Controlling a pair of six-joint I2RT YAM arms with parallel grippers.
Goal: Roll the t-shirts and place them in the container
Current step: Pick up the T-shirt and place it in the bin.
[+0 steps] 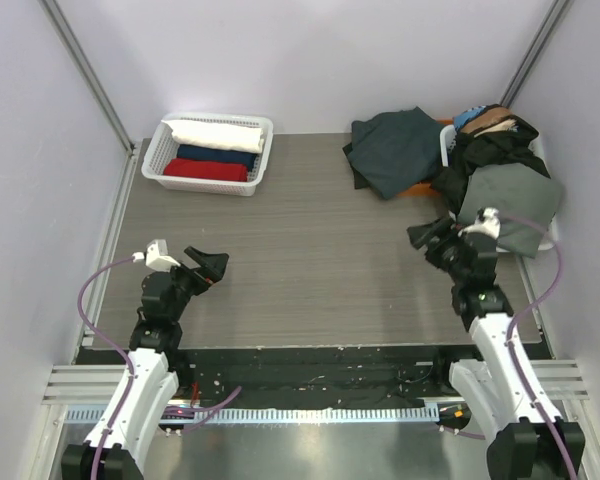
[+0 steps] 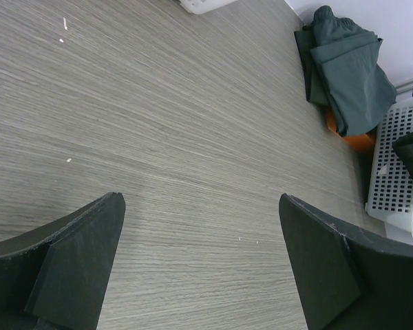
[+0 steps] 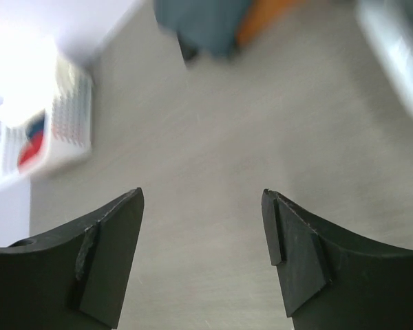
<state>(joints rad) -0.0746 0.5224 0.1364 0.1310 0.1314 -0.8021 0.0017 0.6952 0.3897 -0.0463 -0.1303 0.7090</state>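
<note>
Currently holding left pincer and right pincer apart, empty, I'm risking the right one snagging the white plastic lattice basket beneath the grey-green cotton t-shirt.

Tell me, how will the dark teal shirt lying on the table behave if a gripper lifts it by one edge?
The dark teal shirt would probably hang limp, since it lies in soft folds. It looks like thin cloth, so it is likely light for its size. It rests partly on something orange, which it might drag along.
</note>
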